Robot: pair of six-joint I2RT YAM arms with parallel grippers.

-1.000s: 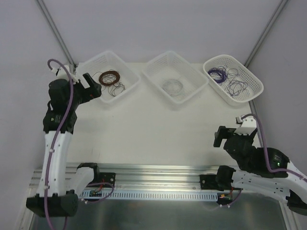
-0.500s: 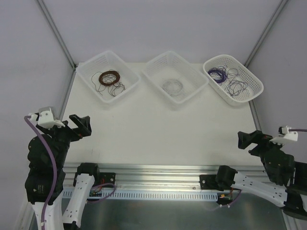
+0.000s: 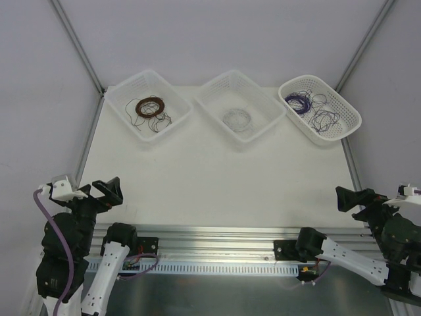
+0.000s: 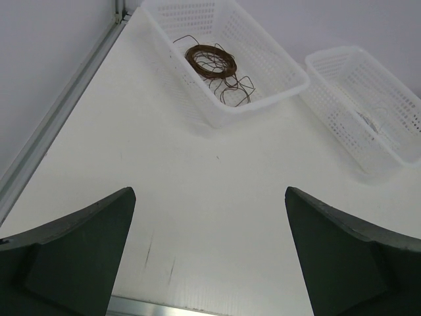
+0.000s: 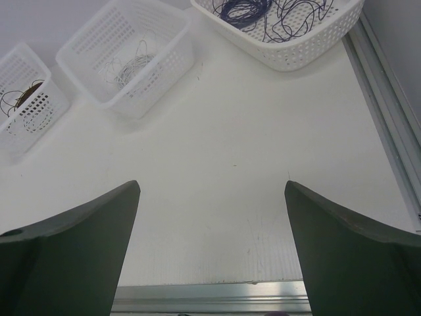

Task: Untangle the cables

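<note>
Top external: left claw [image 3: 107,191], right claw [image 3: 355,199] agape; cables [image 3: 322,117] apparently tangled

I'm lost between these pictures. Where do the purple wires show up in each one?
Top external: purple wires at the far right, in the right basket.
Left wrist: not in it.
Right wrist: at the top edge, right of middle.
Shared landmark: the middle basket shows in all three views.

Both arms are folded back at the near edge. The left gripper [image 3: 110,190] [image 4: 210,263] at near left and the right gripper [image 3: 351,197] [image 5: 210,253] at near right are pointing far, fingers spread wide.
</note>
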